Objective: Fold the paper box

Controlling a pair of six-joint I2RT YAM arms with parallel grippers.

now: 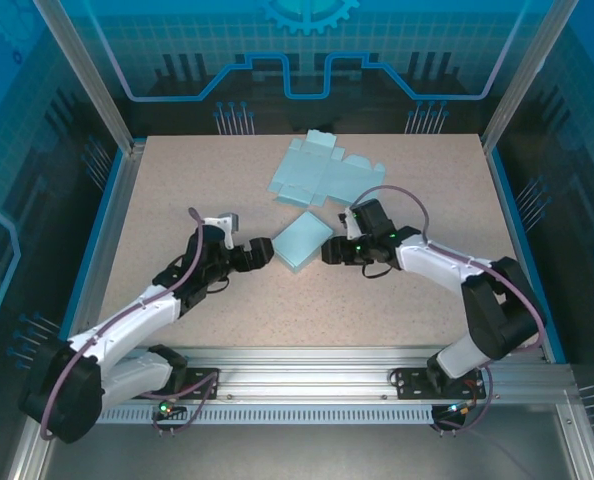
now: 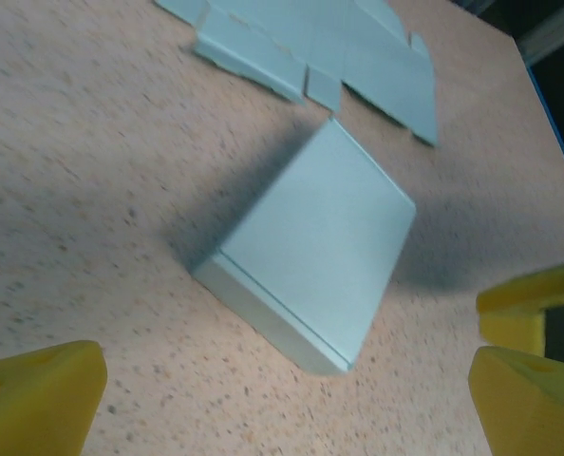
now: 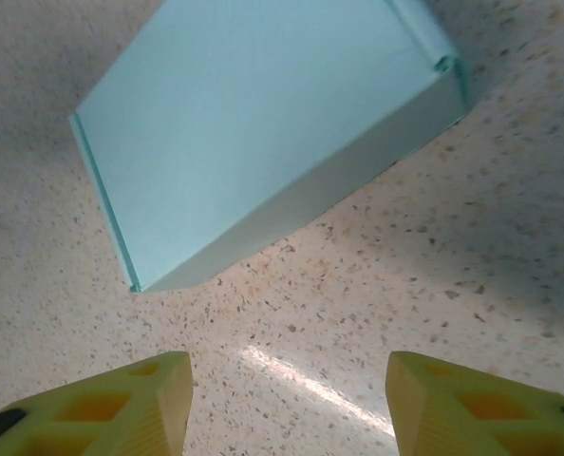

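A speckled tabletop [image 1: 177, 200] inside a blue-lit enclosure carries the paper box [image 1: 303, 240], apparently closed up, at its middle. The left gripper [image 1: 263, 252] and right gripper [image 1: 331, 252] flank it, the left spread wide, the right partly open, both gripping nothing. Folding looks finished. The next move would be checking the lid seam, which is blurred here. Flat cardboard blanks [image 1: 317, 170] lie just behind the box, apart from both arms.

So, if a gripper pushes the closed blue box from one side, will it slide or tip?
Probably slide: the box lies flat and low on the table. It looks like thin paper, so likely light, and its walls may dent if squeezed.
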